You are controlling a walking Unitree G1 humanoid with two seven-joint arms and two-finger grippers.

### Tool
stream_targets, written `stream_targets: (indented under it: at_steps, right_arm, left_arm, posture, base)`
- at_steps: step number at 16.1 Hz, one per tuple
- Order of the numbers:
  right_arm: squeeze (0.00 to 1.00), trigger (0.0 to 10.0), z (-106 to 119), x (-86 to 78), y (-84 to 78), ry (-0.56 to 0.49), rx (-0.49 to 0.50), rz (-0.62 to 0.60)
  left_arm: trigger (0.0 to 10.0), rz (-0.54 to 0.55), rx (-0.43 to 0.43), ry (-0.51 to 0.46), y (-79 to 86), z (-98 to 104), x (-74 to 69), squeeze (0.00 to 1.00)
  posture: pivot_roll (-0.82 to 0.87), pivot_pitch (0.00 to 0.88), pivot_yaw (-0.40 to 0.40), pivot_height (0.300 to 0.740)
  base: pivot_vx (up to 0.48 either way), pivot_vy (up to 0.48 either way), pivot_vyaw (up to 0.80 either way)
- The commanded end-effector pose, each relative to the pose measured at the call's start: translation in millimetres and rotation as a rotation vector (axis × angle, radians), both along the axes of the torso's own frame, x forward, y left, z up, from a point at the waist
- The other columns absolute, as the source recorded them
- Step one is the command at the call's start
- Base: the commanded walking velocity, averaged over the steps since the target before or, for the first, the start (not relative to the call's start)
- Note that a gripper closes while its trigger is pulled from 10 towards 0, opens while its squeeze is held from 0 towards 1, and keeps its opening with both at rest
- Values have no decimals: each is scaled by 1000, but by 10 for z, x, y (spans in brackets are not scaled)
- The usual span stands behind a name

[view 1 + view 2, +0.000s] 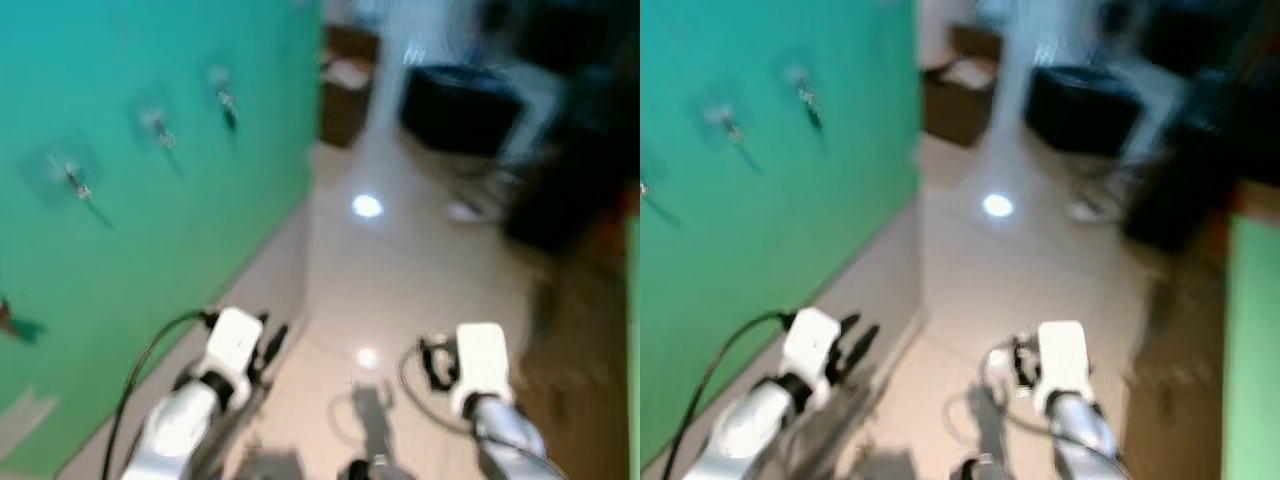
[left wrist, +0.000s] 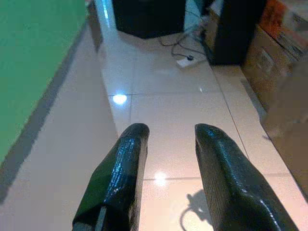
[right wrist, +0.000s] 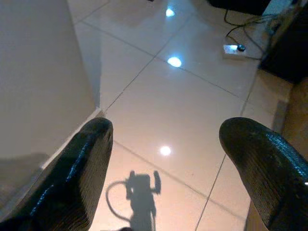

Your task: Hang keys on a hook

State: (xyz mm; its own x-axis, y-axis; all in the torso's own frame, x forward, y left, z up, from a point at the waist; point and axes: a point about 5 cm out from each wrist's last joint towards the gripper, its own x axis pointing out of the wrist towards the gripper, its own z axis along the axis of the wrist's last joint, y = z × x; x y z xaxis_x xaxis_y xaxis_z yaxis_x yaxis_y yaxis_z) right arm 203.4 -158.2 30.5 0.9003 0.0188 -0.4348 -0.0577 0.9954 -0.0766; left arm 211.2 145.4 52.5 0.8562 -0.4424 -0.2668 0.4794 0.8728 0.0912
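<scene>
A green wall (image 1: 150, 230) stands on my left with three small metal hooks on clear pads, one at the left (image 1: 75, 182), one in the middle (image 1: 157, 127) and one at the right (image 1: 226, 100); the picture is blurred. A further dark hook (image 1: 6, 320) sits lower at the frame's edge. My left gripper (image 2: 168, 132) is held low beside the wall's foot, open, with nothing between its fingers. My right gripper (image 3: 166, 127) hovers over the glossy tile floor, wide open and holding nothing.
Beyond the wall's end stand a brown cardboard box (image 1: 345, 90) and a black bin (image 1: 460, 105). A power strip with cables (image 2: 185, 60) lies on the floor near stacked cartons (image 2: 276, 62). Another green panel (image 1: 1252, 350) is at my right.
</scene>
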Motion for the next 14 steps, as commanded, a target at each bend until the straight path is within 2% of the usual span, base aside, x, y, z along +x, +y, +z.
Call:
stream_targets:
  at_steps: [1, 8, 10, 11, 14]
  right_arm:
    - [0, 10000, 10, -3, -68, 0, -21, -4]
    - [0, 10000, 44, 47, -61, -28, -32, 20]
    - [0, 10000, 99, 85, -50, -74, -38, 30]
    - [0, 10000, 178, 139, -48, -145, -85, 35]
    - [0, 10000, 373, 245, 33, -283, -88, 88]
  left_arm:
    - [10000, -4, -18, 9, -37, -10, -11, 0]
    - [10000, 30, -68, -27, -39, 58, 47, 0]
    - [10000, 52, -79, -36, -37, 69, 64, 0]
    - [10000, 68, -99, -48, -38, 84, 84, 0]
    - [10000, 73, -118, -103, -51, 159, 134, 0]
  posture:
    - [-105, 50, 16, 740]
    - [-99, 29, 2, 740]
    - [-101, 29, 3, 740]
    - [-101, 28, 3, 740]
    - [-103, 28, -3, 740]
  base:
    - [-307, 0, -800]
    - [-309, 0, -800]
    - [0, 0, -800]
    - [0, 0, 0]
    - [0, 0, 0]
